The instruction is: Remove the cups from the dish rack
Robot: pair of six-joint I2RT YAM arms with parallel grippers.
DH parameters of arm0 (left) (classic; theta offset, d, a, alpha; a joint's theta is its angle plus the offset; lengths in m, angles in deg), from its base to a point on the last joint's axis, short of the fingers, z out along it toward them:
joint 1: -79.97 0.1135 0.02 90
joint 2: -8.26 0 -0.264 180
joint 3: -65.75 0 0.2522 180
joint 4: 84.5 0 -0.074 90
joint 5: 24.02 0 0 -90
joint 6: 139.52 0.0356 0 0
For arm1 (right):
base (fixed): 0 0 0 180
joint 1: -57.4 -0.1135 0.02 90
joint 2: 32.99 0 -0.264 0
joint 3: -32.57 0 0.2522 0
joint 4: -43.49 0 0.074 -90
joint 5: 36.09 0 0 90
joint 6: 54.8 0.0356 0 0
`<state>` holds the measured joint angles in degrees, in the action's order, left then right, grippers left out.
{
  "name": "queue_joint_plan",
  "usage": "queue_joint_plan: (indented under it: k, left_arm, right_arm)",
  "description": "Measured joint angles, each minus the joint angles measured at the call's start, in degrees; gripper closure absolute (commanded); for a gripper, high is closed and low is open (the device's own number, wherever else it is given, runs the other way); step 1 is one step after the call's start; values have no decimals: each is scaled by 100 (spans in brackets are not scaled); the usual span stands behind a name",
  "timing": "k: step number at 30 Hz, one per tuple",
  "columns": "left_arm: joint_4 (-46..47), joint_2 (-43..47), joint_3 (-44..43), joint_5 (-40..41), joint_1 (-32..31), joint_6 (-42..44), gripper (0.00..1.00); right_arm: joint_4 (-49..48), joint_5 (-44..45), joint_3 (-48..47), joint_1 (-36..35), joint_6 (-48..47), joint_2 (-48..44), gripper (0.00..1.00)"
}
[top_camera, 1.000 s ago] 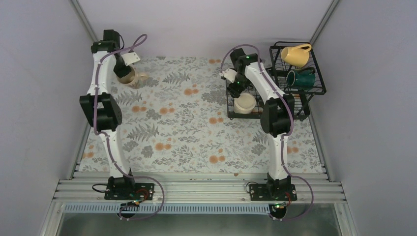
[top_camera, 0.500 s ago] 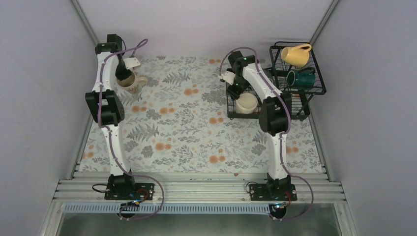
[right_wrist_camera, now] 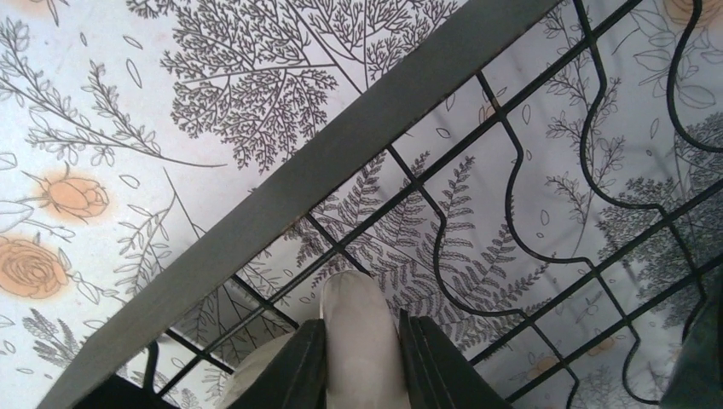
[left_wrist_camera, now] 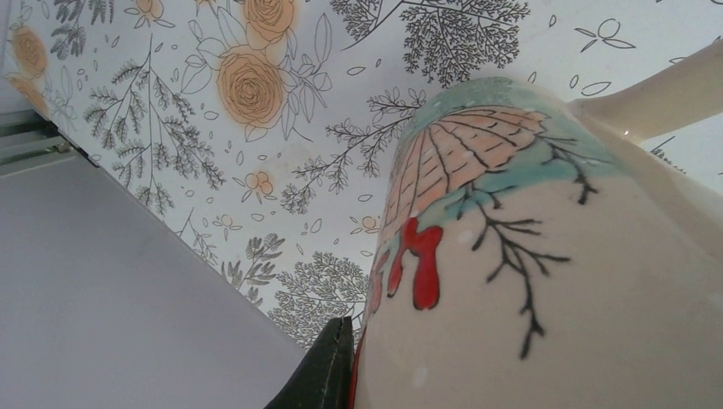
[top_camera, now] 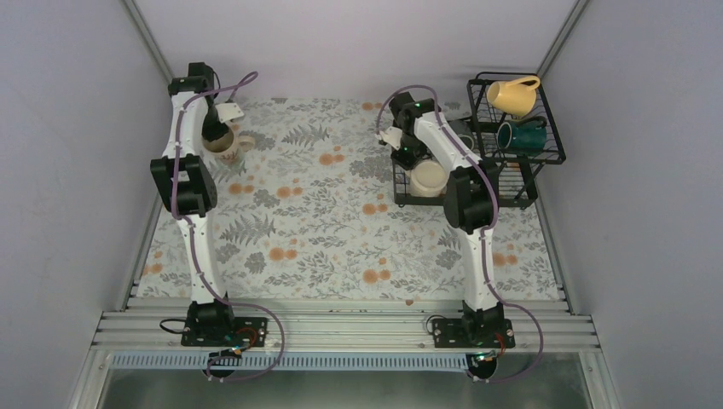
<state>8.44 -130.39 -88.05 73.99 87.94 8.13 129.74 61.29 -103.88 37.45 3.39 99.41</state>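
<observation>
A cream mug (top_camera: 426,177) lies in the low tray of the black wire dish rack (top_camera: 511,194). My right gripper (right_wrist_camera: 362,328) is shut on its pale handle (right_wrist_camera: 358,294), one dark finger on each side, just above the rack's wires. A yellow mug (top_camera: 514,95) and a dark teal mug (top_camera: 522,136) sit in the raised basket. At the far left, my left gripper (top_camera: 213,135) is shut on the rim of a printed cream mug (left_wrist_camera: 546,281), low over the floral mat. One finger (left_wrist_camera: 328,368) presses on its outer wall; the other is hidden.
The rack's grey frame bar (right_wrist_camera: 324,170) crosses the right wrist view diagonally, close to the fingers. Grey walls (top_camera: 77,170) close in the mat (top_camera: 324,221) on the left, right and back. The left wall's edge (left_wrist_camera: 128,281) lies right beside the printed mug.
The right jaws have closed onto the cream mug's handle, and that arm has edged left. The left arm has shifted the printed mug slightly nearer, still gripped.
</observation>
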Motion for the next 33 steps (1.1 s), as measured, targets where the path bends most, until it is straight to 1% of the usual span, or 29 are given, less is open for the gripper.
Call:
queue_joint_plan:
  k: [2, 3, 5, 6, 7, 9, 11, 12, 16, 24, 28, 30, 33]
  left_arm:
    - [35, -7, 0, 15, 0, 2, 83]
    - [48, -7, 0, 20, 0, 4, 81]
    - [122, -7, -37, 26, 0, -7, 74]
    - [168, -7, -70, 20, 0, -20, 67]
    - [192, -7, -90, 22, 0, -11, 62]
    - [273, -7, -131, 22, -2, -50, 56]
    - [356, -7, -146, 44, -2, -26, 47]
    - [391, -7, -146, 44, -2, -20, 45]
    - [466, -4, -149, 33, -7, -37, 41]
    - [260, 129, -205, -225, -22, -68, 15]
    - [157, 424, -341, -522, -46, -116, 10]
    - [166, 717, -372, -671, -74, -131, 6]
    - [269, 1370, -339, -1008, -125, -219, 5]
  right_arm:
    - [13, 24, -9, -2, 4, 2, 95]
    - [48, 26, -35, -2, 35, 2, 96]
    - [70, 37, -66, -4, 37, 4, 96]
    - [81, 37, -72, -4, 42, 4, 96]
    - [87, 37, -81, -4, 44, 4, 96]
    - [92, 39, -103, -20, 46, 4, 96]
    - [90, 42, -153, -24, 52, 4, 96]
    - [92, 44, -179, -24, 55, 4, 96]
    - [74, 87, -361, -24, 59, 4, 96]
    - [63, 118, -455, -24, 61, -98, 97]
    - [83, 131, -555, -22, 127, -332, 97]
    - [83, 111, -601, -22, 160, -549, 97]
    - [105, 44, -726, -17, 208, -986, 97]
